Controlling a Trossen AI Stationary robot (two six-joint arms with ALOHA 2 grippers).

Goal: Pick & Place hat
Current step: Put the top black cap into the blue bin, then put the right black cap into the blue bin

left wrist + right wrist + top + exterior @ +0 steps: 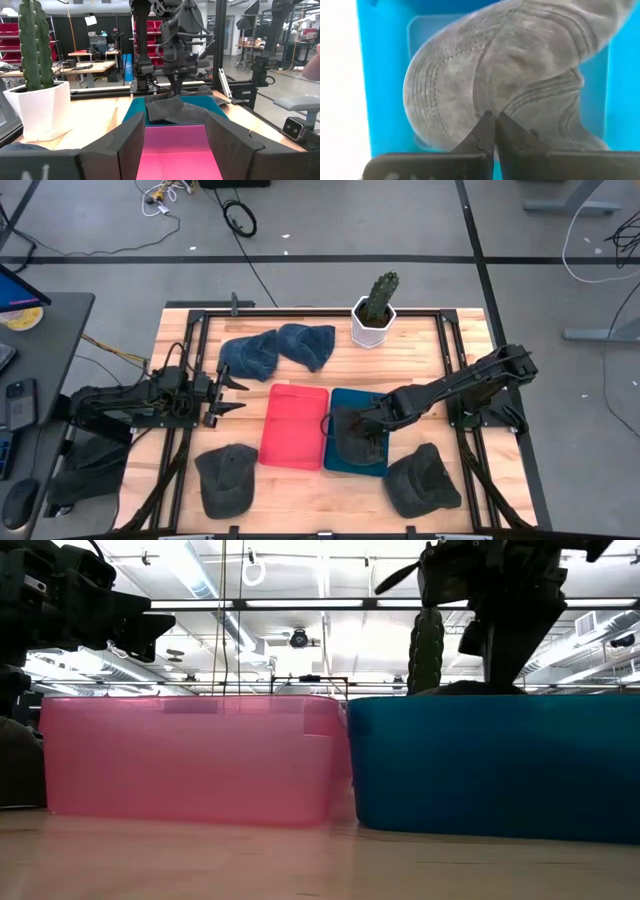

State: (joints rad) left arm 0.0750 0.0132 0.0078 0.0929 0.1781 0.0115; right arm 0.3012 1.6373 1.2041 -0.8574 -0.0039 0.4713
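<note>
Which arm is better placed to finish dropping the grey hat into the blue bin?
Right: its gripper is shut on the grey hat over the blue bin; the left gripper waits open beside the pink bin.

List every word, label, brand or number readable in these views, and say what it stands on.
No readable text in any view.
Left gripper: pale marks on its body at the wrist view's lower edge are too blurred to read.
Grey hat, held by the right gripper over the blue bin: stitching only, no logo visible.
Pink bin and cactus pot: no label.
</note>
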